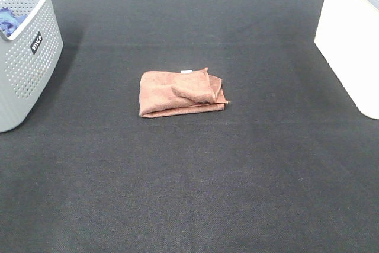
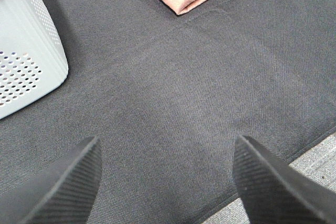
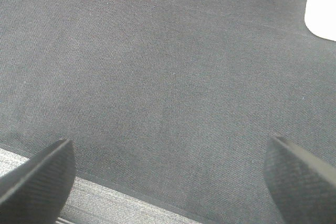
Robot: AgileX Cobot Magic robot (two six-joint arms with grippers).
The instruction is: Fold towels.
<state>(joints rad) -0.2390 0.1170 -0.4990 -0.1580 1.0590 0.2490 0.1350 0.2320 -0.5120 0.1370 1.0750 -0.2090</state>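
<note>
The towel is left loosely folded mid-mat; its bunched right flap could spring open. Both grippers are held wide open, empty, well apart from it.

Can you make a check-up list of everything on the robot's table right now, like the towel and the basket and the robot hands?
Surface: black mat covers the table; its near edge shows in both wrist views.
Job's things: reddish-brown towel lies folded but untidy near the middle, with nothing gripping it.
Clutter: grey perforated basket at far left, with a blue cloth inside.
Grippers: left gripper open and empty over the mat; right gripper open and empty over the mat's near edge.
Cables: nothing seen.
Surroundings: white box at far right.
</note>
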